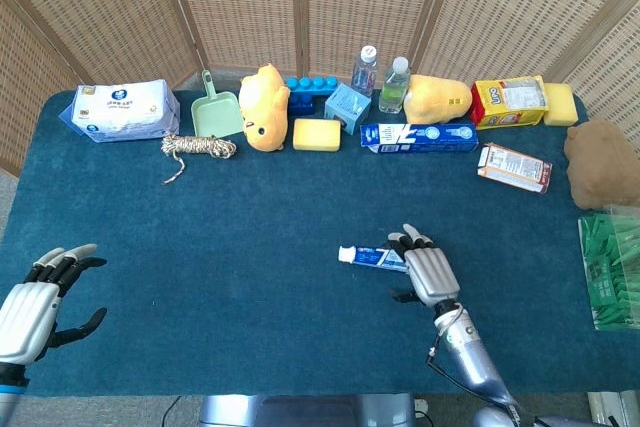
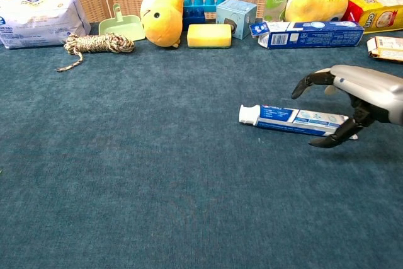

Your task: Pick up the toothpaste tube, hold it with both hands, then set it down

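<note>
Your right hand (image 1: 430, 275) sits over the crimped end of the toothpaste tube (image 2: 296, 120), which lies flat on the blue bench (image 1: 250, 227) a little right of centre, with its long axis running left to right and its white cap (image 2: 249, 114) pointing toward your left side. In the chest view the right hand's fingers (image 2: 308, 82) arch above the far side of the tube while the thumb (image 2: 334, 137) reaches along the near side, so the tube's tail lies between them; the fingers are spread and grasp nothing yet, and you cannot tell from either view whether any tip already touches the tube. For the pick, judge that closing across the short axis will pinch the flat tail, leaving the cap end free for the other hand. Your left hand (image 1: 35, 297) hangs at the near left edge of the bench, fingers apart and empty, well apart from the tube, so the right is plainly the nearer one. From above, the right hand covers the tube's right half, and only the cap and part of the body show; the chest camera cuts the right wrist off at the frame edge and does not show the left hand at all. The toothpaste carton (image 1: 418, 136) in the back row stays well clear of the approach.
</note>
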{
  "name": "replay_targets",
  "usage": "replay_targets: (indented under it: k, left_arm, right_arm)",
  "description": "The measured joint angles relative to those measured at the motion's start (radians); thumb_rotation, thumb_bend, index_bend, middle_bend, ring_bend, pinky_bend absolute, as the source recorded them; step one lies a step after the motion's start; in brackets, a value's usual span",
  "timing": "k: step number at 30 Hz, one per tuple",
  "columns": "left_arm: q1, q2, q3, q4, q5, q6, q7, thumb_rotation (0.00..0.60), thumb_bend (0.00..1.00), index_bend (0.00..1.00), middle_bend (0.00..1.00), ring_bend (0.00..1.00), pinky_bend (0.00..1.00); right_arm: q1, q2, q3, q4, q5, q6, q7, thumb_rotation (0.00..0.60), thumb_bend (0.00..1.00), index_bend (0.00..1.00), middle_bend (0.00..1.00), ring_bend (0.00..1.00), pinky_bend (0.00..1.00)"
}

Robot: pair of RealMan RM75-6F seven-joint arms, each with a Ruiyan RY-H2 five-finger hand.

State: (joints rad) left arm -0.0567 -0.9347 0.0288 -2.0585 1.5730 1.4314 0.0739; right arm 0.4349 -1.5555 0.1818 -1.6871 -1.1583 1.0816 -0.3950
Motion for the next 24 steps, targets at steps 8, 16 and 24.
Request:
replay_targets:
  k: [8, 16, 24]
  left_arm:
    - [-0.013, -0.014, -0.003, 0.002, -0.007, -0.014, 0.010, 0.600, 0.25, 0.24, 0.17, 0.17, 0.10]
    - [-0.012, -0.021, -0.001, 0.001, -0.008, -0.009, 0.017, 0.600, 0.25, 0.23, 0.16, 0.17, 0.10]
    - [-0.007, -0.025, 0.000, 0.003, 0.000, 0.007, 0.014, 0.600, 0.25, 0.23, 0.16, 0.17, 0.09]
  right_arm:
    - [0.043, -0.025, 0.027, 0.040, 0.082, -0.023, -0.033, 0.600, 0.20, 0.29, 0.22, 0.05, 0.18]
    - [0.087, -0.026, 0.035, 0.058, 0.140, -0.044, -0.071, 0.600, 0.22, 0.34, 0.22, 0.05, 0.18]
    - [0.120, -0.015, 0.036, 0.053, 0.204, -0.052, -0.119, 0.600, 0.24, 0.34, 0.22, 0.05, 0.18]
